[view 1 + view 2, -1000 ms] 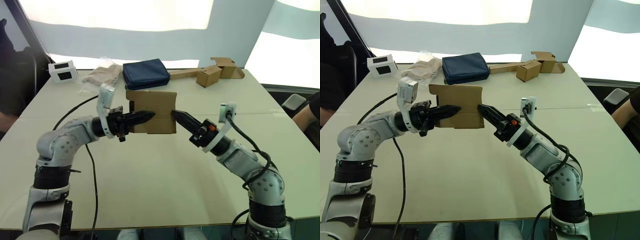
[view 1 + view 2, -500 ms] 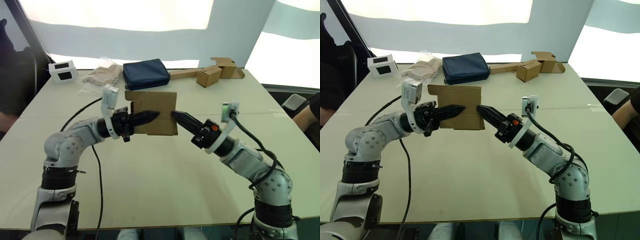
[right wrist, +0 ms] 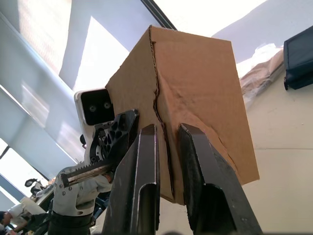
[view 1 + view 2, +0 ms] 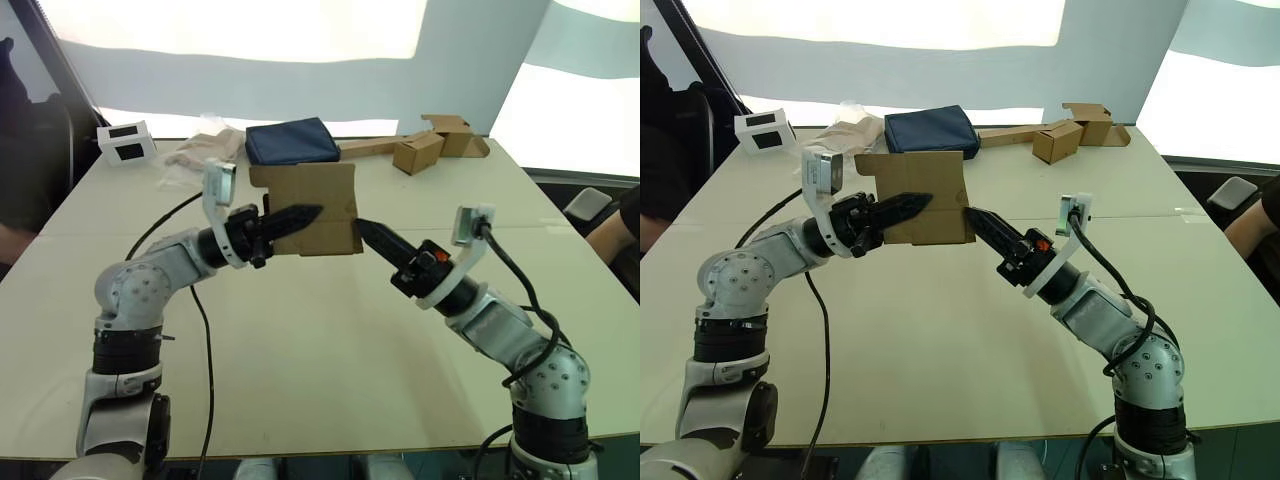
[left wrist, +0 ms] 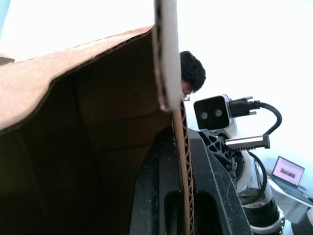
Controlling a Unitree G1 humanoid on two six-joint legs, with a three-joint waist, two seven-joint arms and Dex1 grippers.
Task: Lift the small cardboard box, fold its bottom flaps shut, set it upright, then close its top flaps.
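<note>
The plain brown small cardboard box (image 4: 310, 208) hangs above the desk (image 4: 300, 340), one wall pinched by the left end effector (image 4: 300, 214), the right end effector (image 4: 364, 228) part open at the box's edge.

Robot test lab, tabletop setup.
Plain pale table (image 4: 300, 380), white backdrop screens (image 4: 470, 70), a laptop (image 5: 288, 171) at the side.

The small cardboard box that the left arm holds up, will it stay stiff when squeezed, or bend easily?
The small cardboard box probably bends easily: its wall already shows creases in the right wrist view. It seems light, since the left end effector alone carries it by a thin wall.
</note>
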